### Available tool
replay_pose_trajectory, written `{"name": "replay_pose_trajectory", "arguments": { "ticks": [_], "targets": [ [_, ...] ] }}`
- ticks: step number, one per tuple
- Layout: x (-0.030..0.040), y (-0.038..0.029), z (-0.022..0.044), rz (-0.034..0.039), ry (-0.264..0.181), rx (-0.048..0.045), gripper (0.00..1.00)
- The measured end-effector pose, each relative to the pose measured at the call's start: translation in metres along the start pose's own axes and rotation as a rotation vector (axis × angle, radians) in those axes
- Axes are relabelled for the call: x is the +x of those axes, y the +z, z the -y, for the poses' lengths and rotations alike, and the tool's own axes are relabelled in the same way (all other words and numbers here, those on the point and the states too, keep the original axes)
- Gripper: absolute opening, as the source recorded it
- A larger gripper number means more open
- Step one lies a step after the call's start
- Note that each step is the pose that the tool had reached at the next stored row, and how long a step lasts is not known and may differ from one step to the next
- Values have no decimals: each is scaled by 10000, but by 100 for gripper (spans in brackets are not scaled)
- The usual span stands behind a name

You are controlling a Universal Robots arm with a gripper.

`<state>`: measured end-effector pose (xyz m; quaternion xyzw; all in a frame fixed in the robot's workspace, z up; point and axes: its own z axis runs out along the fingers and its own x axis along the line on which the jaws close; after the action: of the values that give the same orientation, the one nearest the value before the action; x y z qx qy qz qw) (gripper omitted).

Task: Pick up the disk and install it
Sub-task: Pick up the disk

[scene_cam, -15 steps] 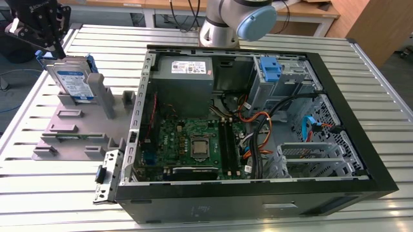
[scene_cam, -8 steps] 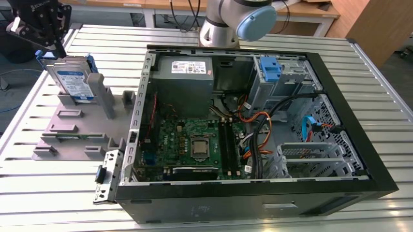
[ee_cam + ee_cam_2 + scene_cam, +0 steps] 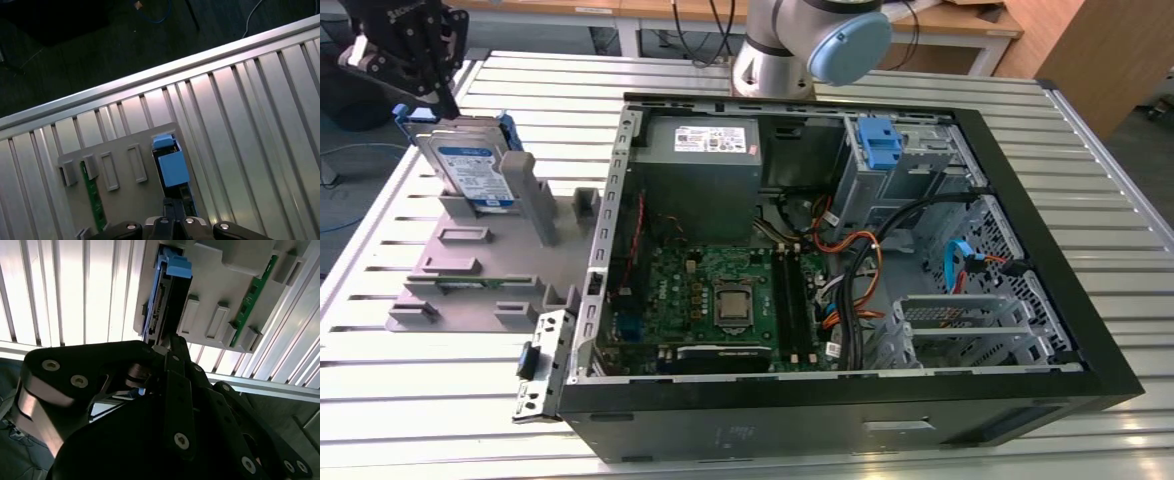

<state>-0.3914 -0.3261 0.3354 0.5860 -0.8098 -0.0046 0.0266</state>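
Disk [image 3: 467, 160], one only, stands on edge in the exterior view, slotted into a single grey holder [image 3: 480, 270] near the bench [image 3: 427, 400] edge on the exterior view's left, toward the far corner. One black hand [image 3: 443, 100] hangs right at the disk's top edge. From here I cannot tell whether it is apart or clamped on the disk. A grey post of the holder rises just in front of the disk's label. Beside the holder, filling the middle of the bench, lies one open computer case [image 3: 1067, 300]. Inside it I count one grey power-supply box [image 3: 714, 140] at the far wall, one lone blue bracket [image 3: 881, 145] in the far corner, and one green mainboard [image 3: 720, 290]. A tangle of orange and black cables [image 3: 861, 260] crosses over toward the drive cage [image 3: 961, 315]. The arm's pale base [image 3: 807, 45] sits behind the case.

In the second wrist view the hand [image 3: 165, 345] meets the near end of the disk [image 3: 160, 305], whose blue carrier caps the far end. The hand's black linkage blocks what lies under it. The holder [image 3: 225, 280] also carries one green memory stick [image 3: 255, 295], well apart from the disk, with ribbed bench slats [image 3: 75, 290] around it.

In the first wrist view the hand [image 3: 172, 205] touches the disk [image 3: 172, 170], which sits along one edge of the holder [image 3: 125, 200]. The memory stick [image 3: 92, 195] is by the opposite edge, with two empty slots between them. The bench [image 3: 240, 125] edge runs just past the holder, with dark floor beyond.
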Motion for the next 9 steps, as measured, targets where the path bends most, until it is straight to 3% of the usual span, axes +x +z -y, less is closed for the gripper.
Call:
{"name": "replay_pose_trajectory", "arguments": {
  "ticks": [9],
  "targets": [
    [-1,18,1,-49,-1434,72,11]
  ]
}}
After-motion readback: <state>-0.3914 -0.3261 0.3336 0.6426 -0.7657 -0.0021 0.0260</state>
